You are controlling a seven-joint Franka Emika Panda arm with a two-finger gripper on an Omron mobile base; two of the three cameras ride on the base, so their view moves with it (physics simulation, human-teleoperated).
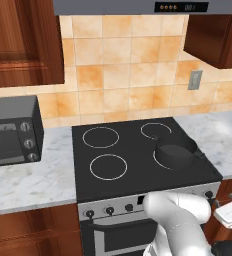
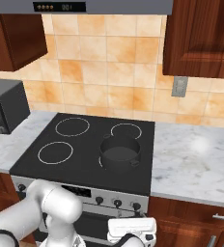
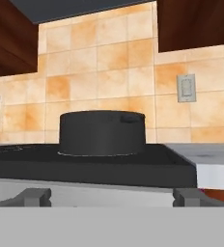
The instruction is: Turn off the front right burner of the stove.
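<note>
The stove has a flat black glass top with four white rings. A dark round pot stands on the front right burner, so just an arc of that ring shows; in the hand view it is a thin white line under the pot. Small black knobs sit along the silver front panel. The white hand hangs low in front of the panel, just below its right-hand knobs. My gripper is open, fingertips wide apart, holding nothing, and looks level across the stove's front edge.
A grey-black countertop oven stands on the marble counter left of the stove. More counter lies to the right, with a wall outlet above it. Wooden cabinets and a range hood hang overhead.
</note>
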